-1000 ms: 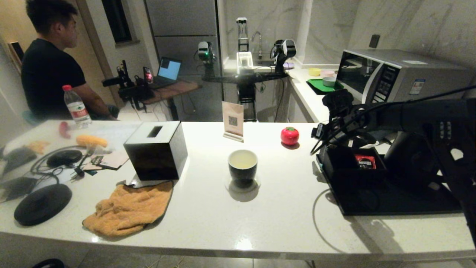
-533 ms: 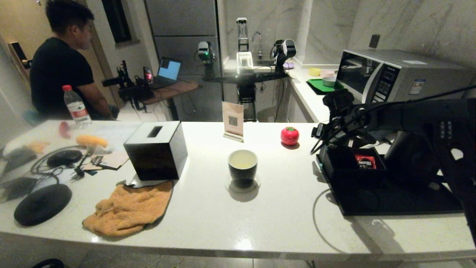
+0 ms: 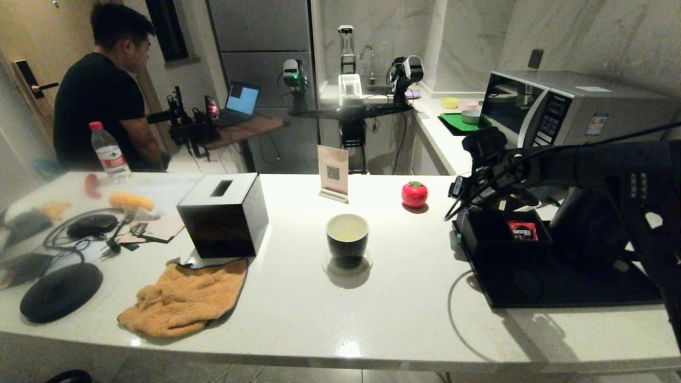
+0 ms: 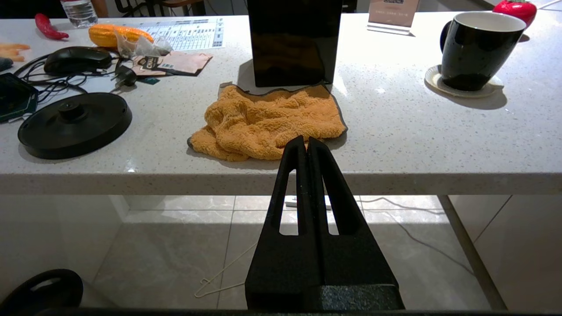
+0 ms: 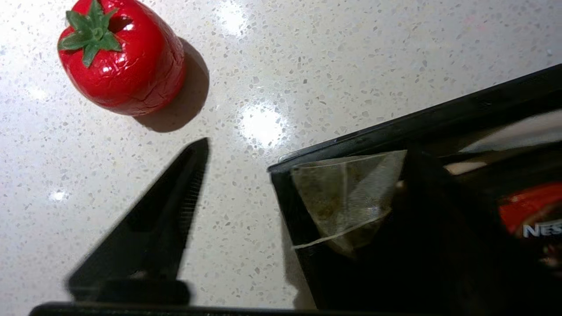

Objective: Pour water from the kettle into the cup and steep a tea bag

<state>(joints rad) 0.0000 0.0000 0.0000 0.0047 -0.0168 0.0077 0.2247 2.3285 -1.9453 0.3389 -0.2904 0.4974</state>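
The cup (image 3: 347,236), black outside and white inside, stands on a coaster mid-counter, also in the left wrist view (image 4: 478,48). The tea bag (image 5: 347,197), a grey-green pyramid pouch, lies in the corner of the black tray (image 3: 511,287). My right gripper (image 3: 462,208) hangs open over that corner (image 5: 307,151): one finger is outside the tray wall, the other inside beside the tea bag. The kettle (image 3: 585,229) is a dark shape on the tray, mostly hidden behind my right arm. My left gripper (image 4: 307,139) is shut and empty, in front of the counter's front edge.
A red toy tomato (image 3: 414,193) sits just left of the tray. A red sachet (image 3: 523,230) lies in the tray. On the left stand a black square box (image 3: 223,213), an orange cloth (image 3: 183,298) and the kettle base (image 3: 61,290). A microwave (image 3: 564,106) is behind.
The person in the background has shifted to the right. My right arm has barely moved above the tray corner, and the left arm stays still.
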